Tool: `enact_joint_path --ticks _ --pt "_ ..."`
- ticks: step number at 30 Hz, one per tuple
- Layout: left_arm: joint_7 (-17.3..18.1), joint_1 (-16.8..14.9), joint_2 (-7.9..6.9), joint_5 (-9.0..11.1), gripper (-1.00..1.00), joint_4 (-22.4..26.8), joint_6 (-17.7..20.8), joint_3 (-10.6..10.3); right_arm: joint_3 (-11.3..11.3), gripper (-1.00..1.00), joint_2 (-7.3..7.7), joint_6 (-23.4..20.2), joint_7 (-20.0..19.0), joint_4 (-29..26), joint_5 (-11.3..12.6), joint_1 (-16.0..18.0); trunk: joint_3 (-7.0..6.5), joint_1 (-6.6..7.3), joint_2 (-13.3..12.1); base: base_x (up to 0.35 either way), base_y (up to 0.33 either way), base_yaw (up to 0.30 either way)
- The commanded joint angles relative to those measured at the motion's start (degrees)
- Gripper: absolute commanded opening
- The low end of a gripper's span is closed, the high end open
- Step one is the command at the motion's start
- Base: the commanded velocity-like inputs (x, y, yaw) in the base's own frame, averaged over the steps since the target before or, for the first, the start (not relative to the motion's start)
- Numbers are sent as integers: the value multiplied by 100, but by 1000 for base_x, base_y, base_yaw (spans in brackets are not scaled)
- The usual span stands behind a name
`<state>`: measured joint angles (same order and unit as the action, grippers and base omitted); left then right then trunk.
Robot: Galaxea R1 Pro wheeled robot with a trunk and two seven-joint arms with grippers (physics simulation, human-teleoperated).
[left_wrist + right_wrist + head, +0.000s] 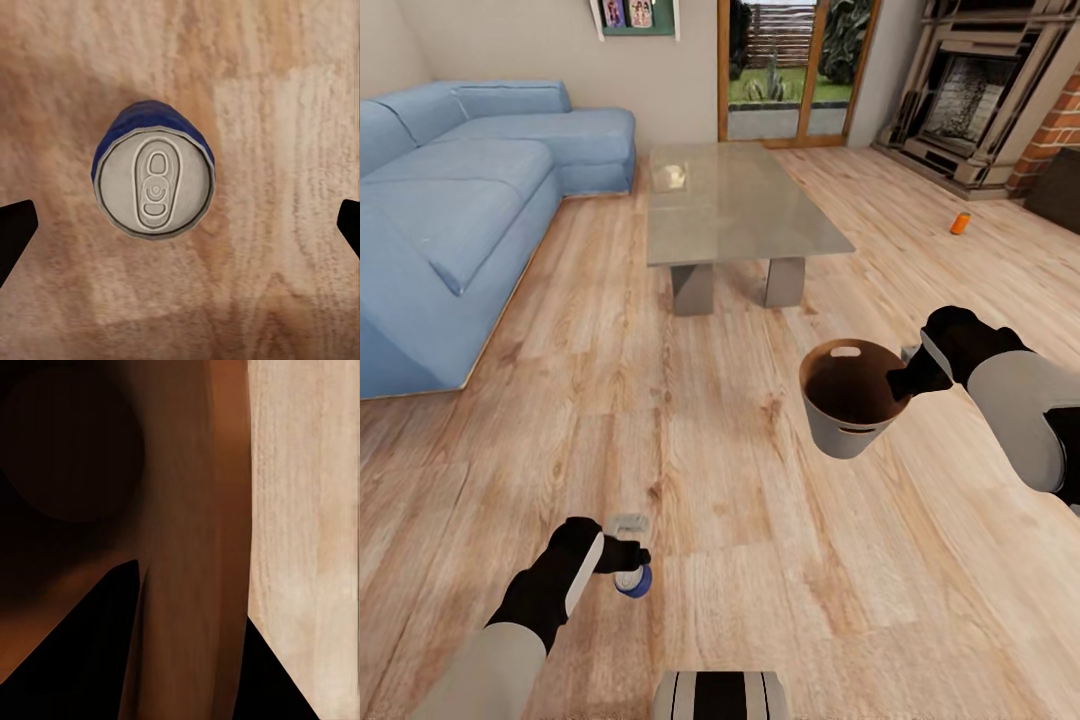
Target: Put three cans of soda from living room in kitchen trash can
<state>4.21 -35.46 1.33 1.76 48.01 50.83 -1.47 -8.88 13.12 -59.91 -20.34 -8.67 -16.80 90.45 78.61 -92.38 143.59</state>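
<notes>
**Living room, wood floor: blue can under your left gripper**

Your left gripper (628, 566) hangs spread apart over the upright blue can (154, 171), not touching. Your right gripper (906, 381) is clamped on the trash can (850, 420) rim, held aloft. An orange can (960, 223) stands near the fireplace (975, 100).

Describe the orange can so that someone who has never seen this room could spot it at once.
Find the red-brick fireplace at the far right of the living room. On the bare wooden floor in front of it, off the right end of the glass-topped coffee table, stands the orange can. It is small and bright orange, unlike the blue can at the left gripper.
</notes>
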Motion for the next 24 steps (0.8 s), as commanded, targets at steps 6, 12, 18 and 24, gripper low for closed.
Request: enact_joint_path --ticks 6,12,18,24 --pt "3 3 -1 7 100 61 34 12 53 -100 -3 -9 -5 -3 81 -1 52 1 1 99 0 0" --pt "2 4 -3 8 100 74 40 9 53 -100 -4 -9 -5 -3 76 -1 105 1 1 129 0 0" --pt "8 4 -1 9 100 105 55 16 51 -100 -3 -9 -5 -3 72 -1 158 1 1 172 0 0" --pt "9 4 -7 9 100 115 53 16 47 -100 -3 -9 -5 -3 72 -1 211 1 1 136 0 0"
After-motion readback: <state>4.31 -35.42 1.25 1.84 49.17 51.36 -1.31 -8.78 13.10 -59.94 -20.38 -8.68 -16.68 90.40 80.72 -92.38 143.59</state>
